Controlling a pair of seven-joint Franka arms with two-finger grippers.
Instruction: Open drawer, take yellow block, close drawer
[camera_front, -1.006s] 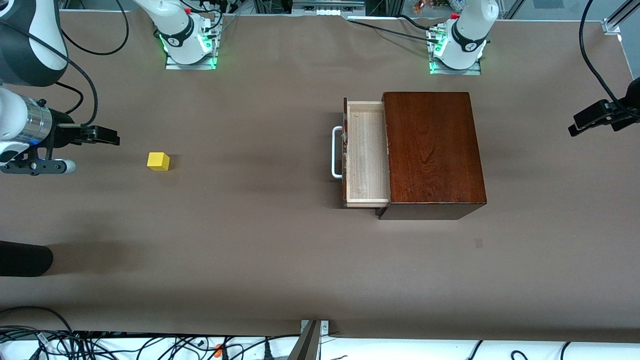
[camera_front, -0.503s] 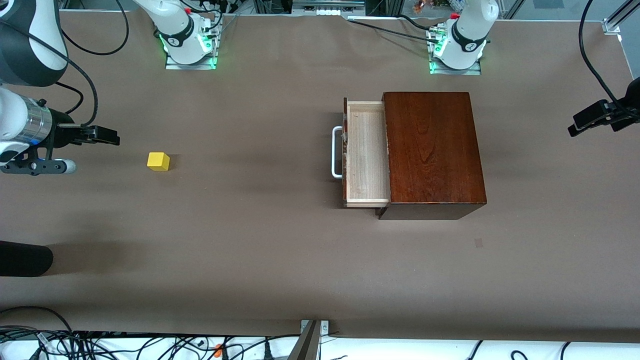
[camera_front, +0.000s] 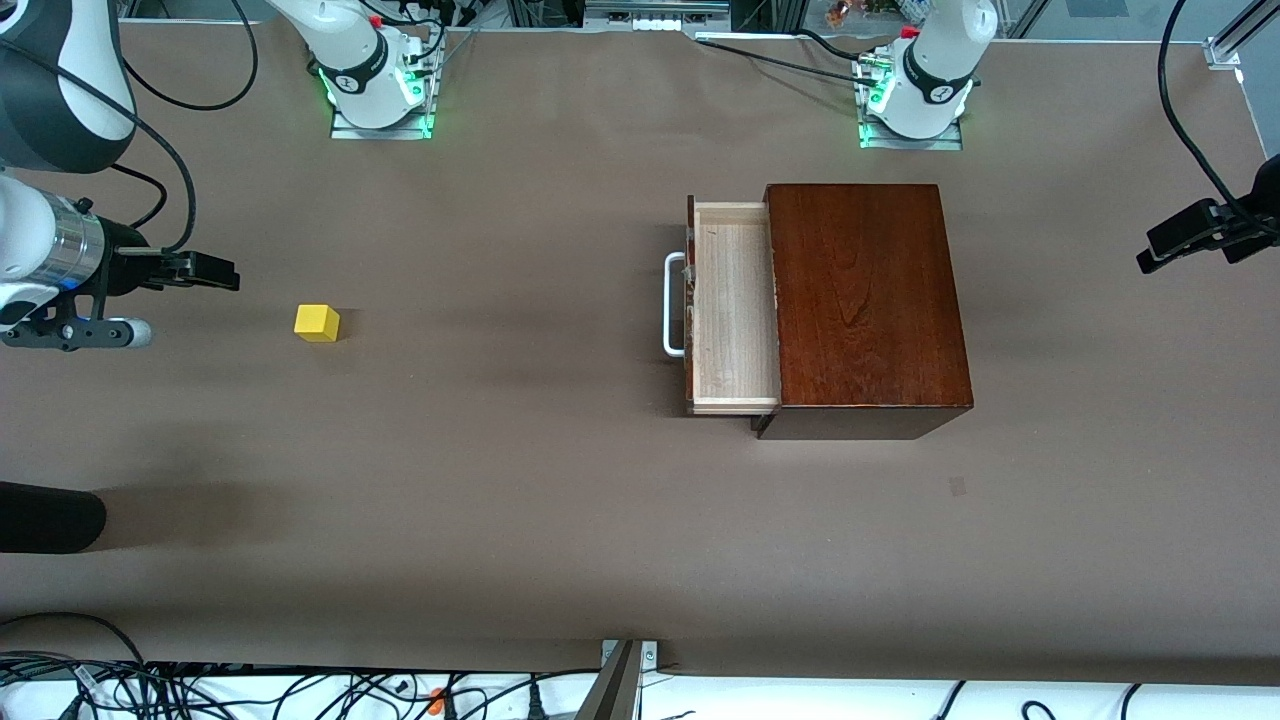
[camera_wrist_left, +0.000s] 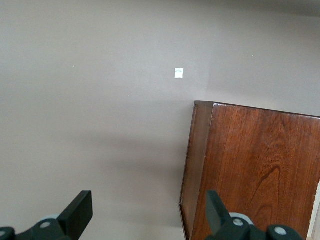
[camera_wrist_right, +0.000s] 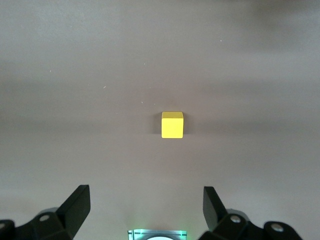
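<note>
My left gripper (camera_front: 1165, 243) is cut off by the front view's edge, only a dark tip showing. In my left wrist view the wooden box (camera_wrist_left: 255, 170) runs off the frame. Part of the drawer (camera_front: 735, 305) stays hidden inside that box.

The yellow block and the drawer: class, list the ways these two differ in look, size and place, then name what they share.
Colour: the yellow block is bright yellow all over; the drawer is pale wood inside with a white handle.
Size: the block is far smaller than the drawer.
Place: the block sits alone on the table toward the right arm's end; the drawer stands pulled out of the dark wooden box, toward the left arm's end.
Shared: neither is touched by a gripper.
</note>
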